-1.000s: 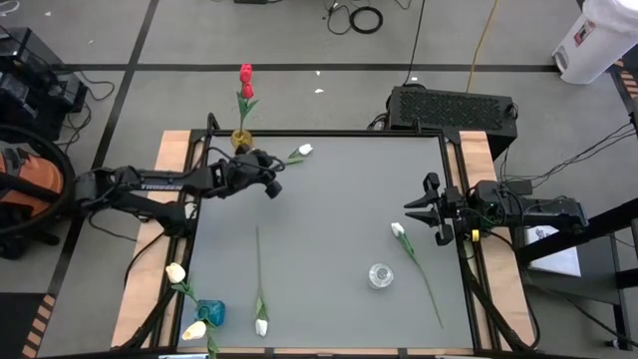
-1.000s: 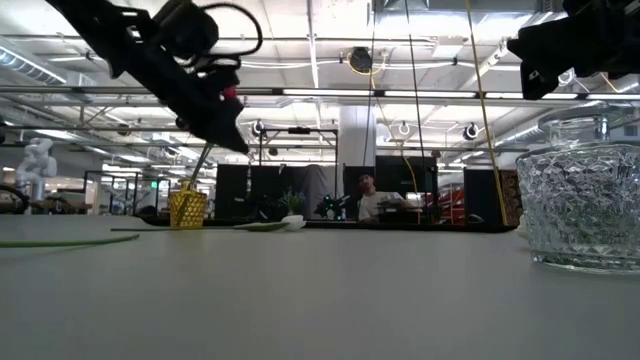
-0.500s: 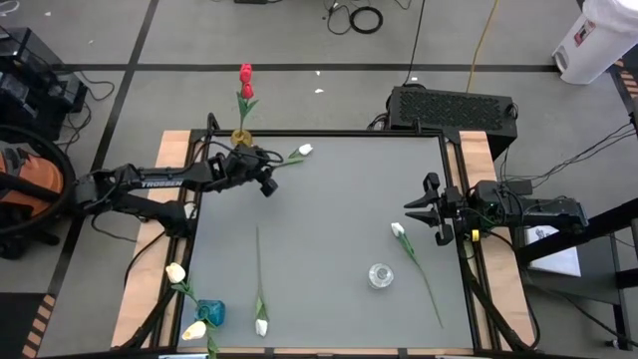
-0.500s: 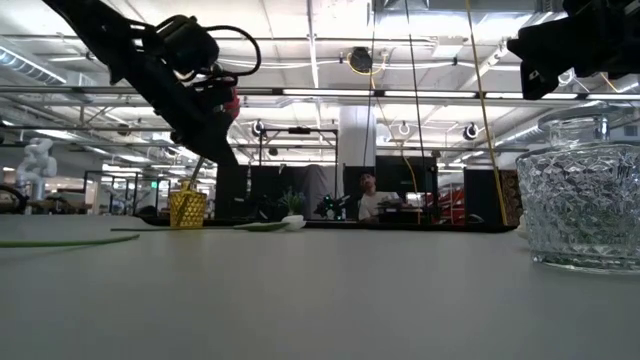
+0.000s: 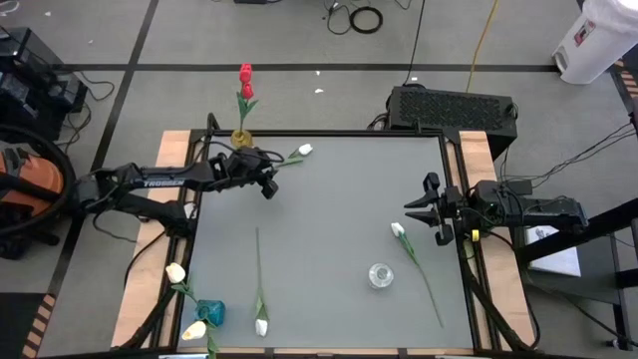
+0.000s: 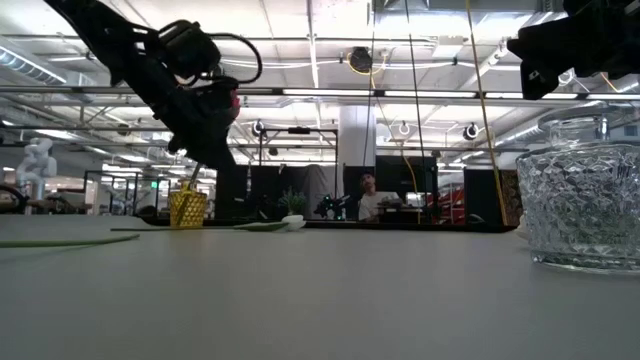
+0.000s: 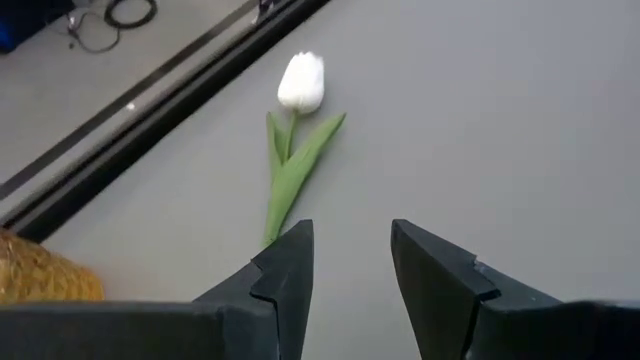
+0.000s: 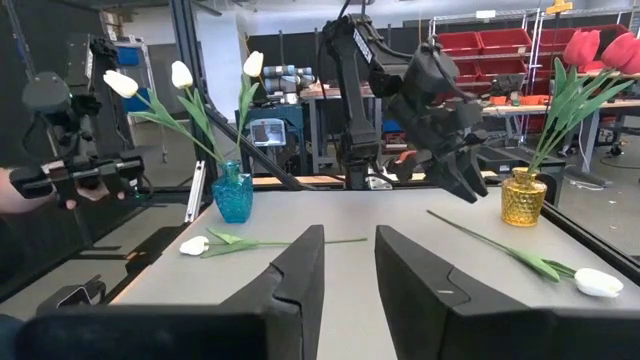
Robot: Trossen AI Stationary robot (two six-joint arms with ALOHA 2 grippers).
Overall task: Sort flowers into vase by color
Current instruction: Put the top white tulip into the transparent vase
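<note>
Left gripper (image 5: 267, 185) has pulled back toward the yellow vase (image 5: 240, 139) at upper left of the high view, jaws apart, empty; it now lines up on the white tulip (image 7: 301, 82) lying at the table's top edge. Right gripper (image 5: 437, 210) unchanged at mid-right, jaws apart, empty; red tulips (image 5: 245, 78) already in that vase, so white pick looks next.

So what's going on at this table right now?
Flowers are being sorted by color. The left gripper hovers open by the yellow vase holding red tulips, aimed at a white tulip lying near the table's far edge. The right gripper waits open at the right side. The blue vase holds cream tulips; the clear vase is empty.
</note>
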